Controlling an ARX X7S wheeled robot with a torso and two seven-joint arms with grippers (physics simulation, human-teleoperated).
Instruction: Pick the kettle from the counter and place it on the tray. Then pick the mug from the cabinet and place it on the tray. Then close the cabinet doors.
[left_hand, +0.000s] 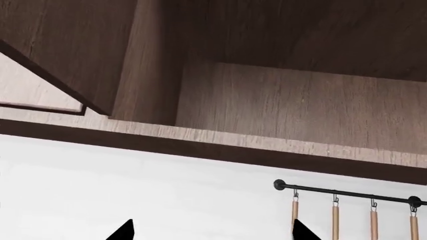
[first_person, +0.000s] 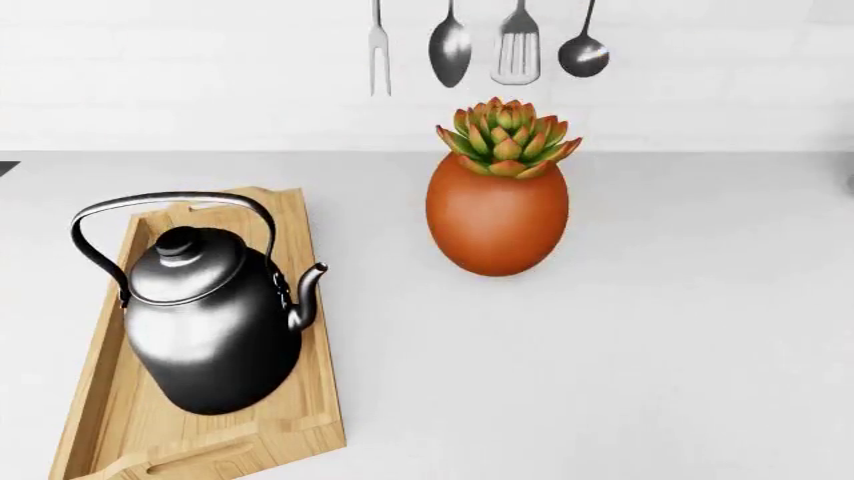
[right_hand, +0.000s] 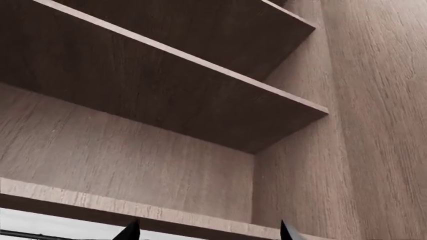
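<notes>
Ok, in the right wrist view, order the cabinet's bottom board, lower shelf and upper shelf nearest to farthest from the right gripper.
1. bottom board, just beyond the right gripper.
2. lower shelf, above it.
3. upper shelf, highest.

left pincer spread, right pincer spread

Bright, even, shadowless light on the plain white worktop; crisp render, no blur. The glossy dark metal kettle shows soft white glare. Dim brown wooden cabinet interior beyond the black fingertips, shelf undersides darkest.
</notes>
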